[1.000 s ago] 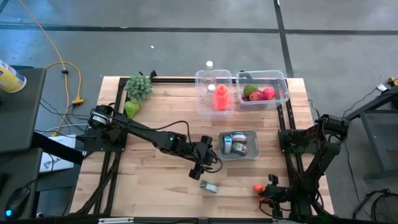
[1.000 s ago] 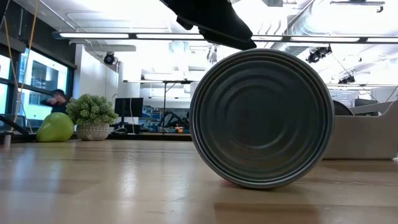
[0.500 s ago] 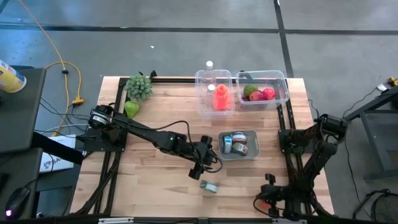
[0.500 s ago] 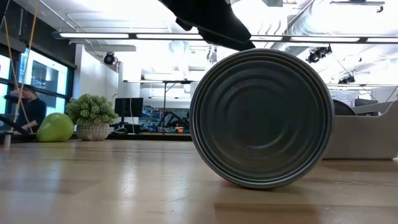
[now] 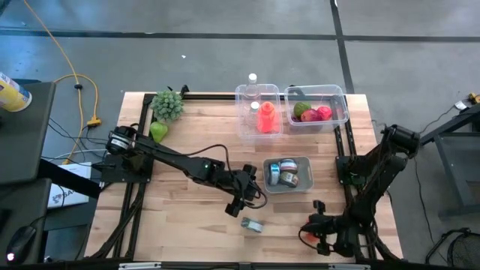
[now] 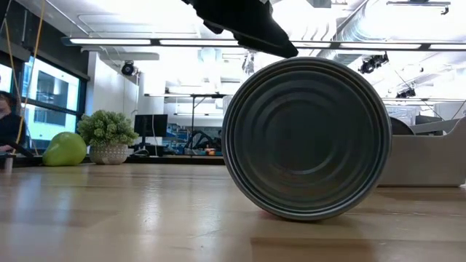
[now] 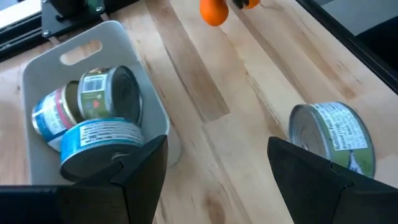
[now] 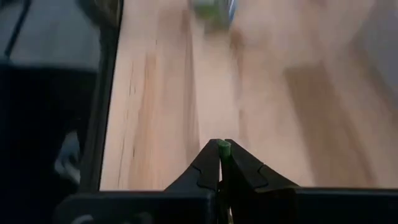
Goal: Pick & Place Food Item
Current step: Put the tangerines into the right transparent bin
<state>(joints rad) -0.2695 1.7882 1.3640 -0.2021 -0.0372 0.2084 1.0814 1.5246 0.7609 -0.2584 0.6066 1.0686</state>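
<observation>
1. The tin can (image 5: pixel 253 224) lies on its side on the desk (image 5: pixel 187 135), near the front edge and about midway across. Its long axis is level with the wood. One round ribbed end faces the low camera squarely (image 6: pixel 306 138), so it points front to back, a little skewed as seen from above. The printed label wraps its curved side (image 7: pixel 333 138).
2. The left gripper (image 5: pixel 241 199) hovers just behind and above the can without touching it. Its fingers (image 7: pixel 140 168) are spread wide, with nothing between them.
3. Just beside that gripper, toward the right side, sits a grey bin (image 5: pixel 306 162). It holds several more cans (image 7: pixel 102 93) tumbled together.
4. Near the front right corner is an orange food item (image 5: pixel 305 236), well apart from the can. The right gripper (image 5: pixel 315 234) is low over it with its fingers (image 8: pixel 205 168) pressed together. They pinch a small green nub (image 8: pixel 222 147) at their tips.
5. Along the far edge stand two clear containers. One (image 5: pixel 241 112) holds an orange bottle, and the other (image 5: pixel 341 101) holds red and green fruit.
6. At the far left corner are a leafy plant (image 5: pixel 167 105) and a green fruit (image 5: pixel 158 131).
</observation>
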